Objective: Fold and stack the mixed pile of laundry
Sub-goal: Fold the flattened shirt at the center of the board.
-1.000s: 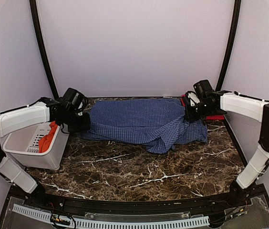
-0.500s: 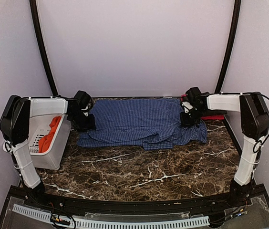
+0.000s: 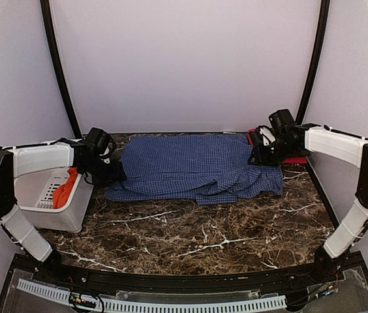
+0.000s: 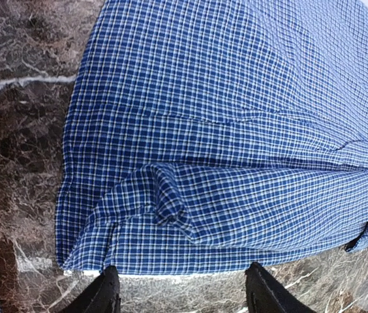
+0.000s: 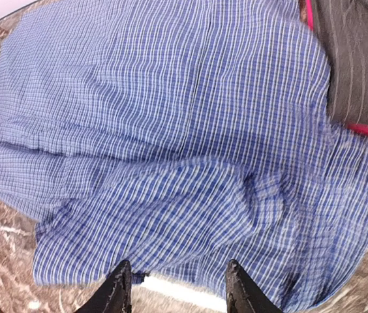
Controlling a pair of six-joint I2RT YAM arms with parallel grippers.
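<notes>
The blue-and-white checked shirt (image 3: 194, 166) lies across the far half of the marble table, also filling the left wrist view (image 4: 236, 130) and the right wrist view (image 5: 184, 130). An orange-red shirt (image 3: 65, 188) hangs in the white basket (image 3: 47, 215) at the left. My left gripper (image 3: 111, 171) (image 4: 183, 293) stands open just off the shirt's left edge, nothing between its fingers. At the shirt's right end my right gripper (image 3: 261, 155) (image 5: 176, 290) is open too, apart from the cloth.
A dark striped cloth (image 5: 360, 59) with a pink-red edge lies at the back right corner (image 3: 293, 158), partly under the checked shirt. The white basket stands on the table's left side. Bare marble (image 3: 203, 241) lies in front of the shirt.
Both grippers have opened and let go of the checked shirt, which now lies with its front part rumpled and folded over. Both arms have drawn back a little from its ends.
</notes>
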